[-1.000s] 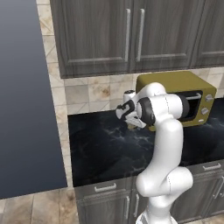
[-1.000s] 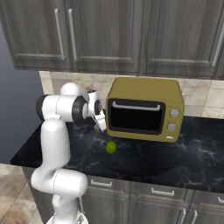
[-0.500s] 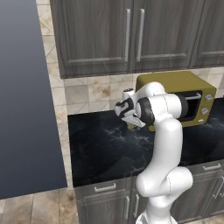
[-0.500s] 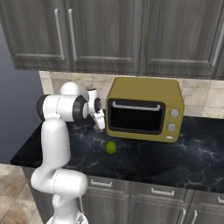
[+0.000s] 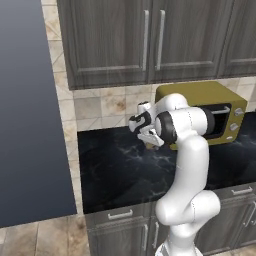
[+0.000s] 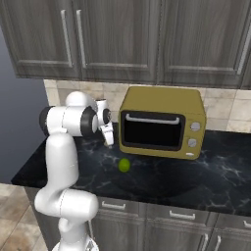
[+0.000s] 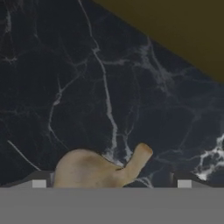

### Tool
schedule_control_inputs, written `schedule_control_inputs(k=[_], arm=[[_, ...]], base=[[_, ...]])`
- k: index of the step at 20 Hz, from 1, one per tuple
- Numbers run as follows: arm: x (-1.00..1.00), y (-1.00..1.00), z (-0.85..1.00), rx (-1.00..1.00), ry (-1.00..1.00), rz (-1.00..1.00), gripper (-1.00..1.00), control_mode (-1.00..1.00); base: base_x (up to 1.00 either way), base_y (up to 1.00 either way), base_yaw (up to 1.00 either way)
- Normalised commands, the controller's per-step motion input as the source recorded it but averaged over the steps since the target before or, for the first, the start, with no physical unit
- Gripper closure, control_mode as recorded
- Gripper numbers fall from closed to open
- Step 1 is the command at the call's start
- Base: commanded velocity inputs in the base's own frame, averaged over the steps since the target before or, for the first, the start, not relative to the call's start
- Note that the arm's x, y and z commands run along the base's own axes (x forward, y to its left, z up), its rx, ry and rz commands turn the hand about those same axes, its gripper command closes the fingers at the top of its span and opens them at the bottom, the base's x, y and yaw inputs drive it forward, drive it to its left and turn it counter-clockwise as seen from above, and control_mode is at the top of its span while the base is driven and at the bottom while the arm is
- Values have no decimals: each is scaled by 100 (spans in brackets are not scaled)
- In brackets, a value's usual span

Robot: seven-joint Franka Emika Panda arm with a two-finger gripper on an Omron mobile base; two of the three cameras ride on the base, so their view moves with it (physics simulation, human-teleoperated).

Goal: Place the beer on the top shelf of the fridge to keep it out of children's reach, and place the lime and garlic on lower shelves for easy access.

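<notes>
Claw over garlic, beside the microwave.
My claw point(image 7: 109, 183) is spread wide, gripping nothing; the pale tan garlic bulb point(image 7: 98, 169) lies between its tips on the black marble counter point(image 7: 87, 87), near the mustard-yellow microwave point(image 6: 162, 122).

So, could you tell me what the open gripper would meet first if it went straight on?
Probably the pale tan garlic bulb lying between the gripper's spread fingertips, then the black marble counter beneath it; depth is unclear.

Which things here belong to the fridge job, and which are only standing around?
Belong to the job:
- garlic, on the counter between the open claw tips
- lime, on the counter before the microwave
- fridge, door closed

Only standing around:
- microwave
- upper cupboards
- counter
</notes>
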Motion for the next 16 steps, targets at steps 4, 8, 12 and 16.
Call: schedule_control_inputs(k=[4, 8, 12, 16], arm=[[-5, 10, -20, -1, 4, -5, -100, -100], [0, 6, -27, 0, 3, -4, 100, -100], [0, 0, -29, 0, 0, -2, 100, -100], [-5, 0, -22, 0, 0, 0, 100, -100]], base=[[0, 0, 0], [0, 0, 0], [0, 0, 0], [0, 0, 0]])
